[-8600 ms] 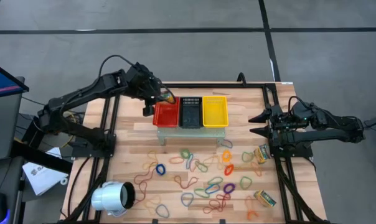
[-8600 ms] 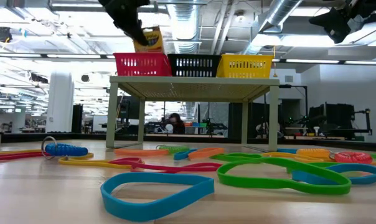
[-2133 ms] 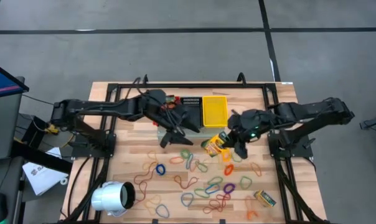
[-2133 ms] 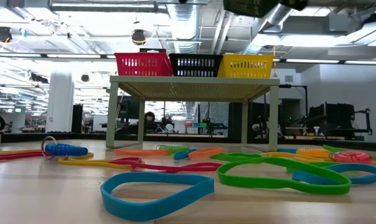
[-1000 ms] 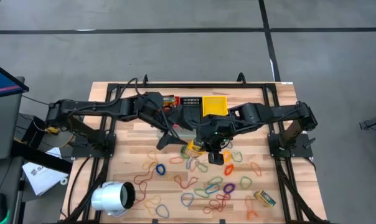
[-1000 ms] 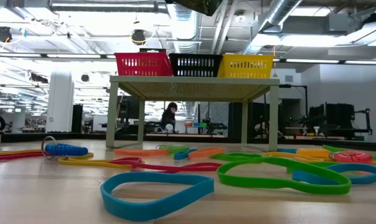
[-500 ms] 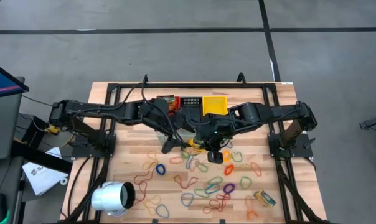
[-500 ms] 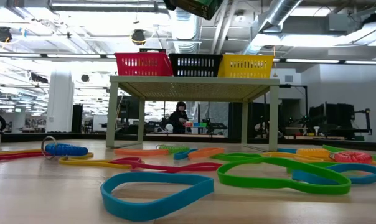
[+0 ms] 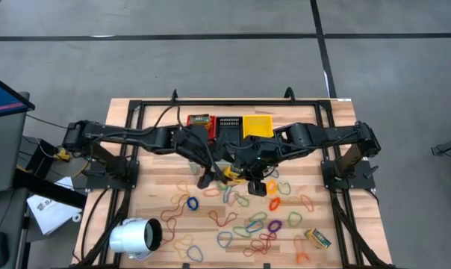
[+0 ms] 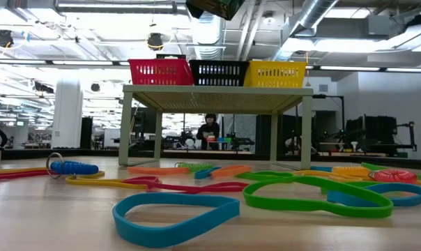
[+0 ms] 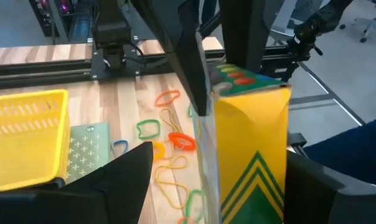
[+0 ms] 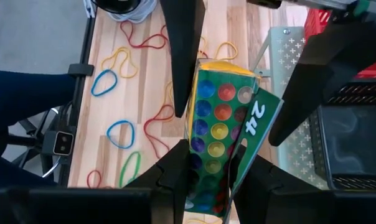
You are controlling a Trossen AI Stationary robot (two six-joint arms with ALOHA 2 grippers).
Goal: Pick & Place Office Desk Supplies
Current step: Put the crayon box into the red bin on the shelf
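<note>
Mid-frame in the high view, a handover: the right gripper (image 12: 216,177) clamps the crayon packet (image 12: 222,140) while the left gripper (image 11: 206,186), spread wide, must next close on it.

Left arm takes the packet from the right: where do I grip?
Grip the packet at its free yellow end, closing on its side edges, coming from opposite the right gripper, which clamps the other end. The left gripper has open jaws straddling that end.

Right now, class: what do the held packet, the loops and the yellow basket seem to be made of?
Packet: probably glossy printed card; it has folded edges and flat printed faces.
Loops: likely matte rubber, lying limp and bent.
Yellow basket: apparently moulded plastic; its walls are slotted.
</note>
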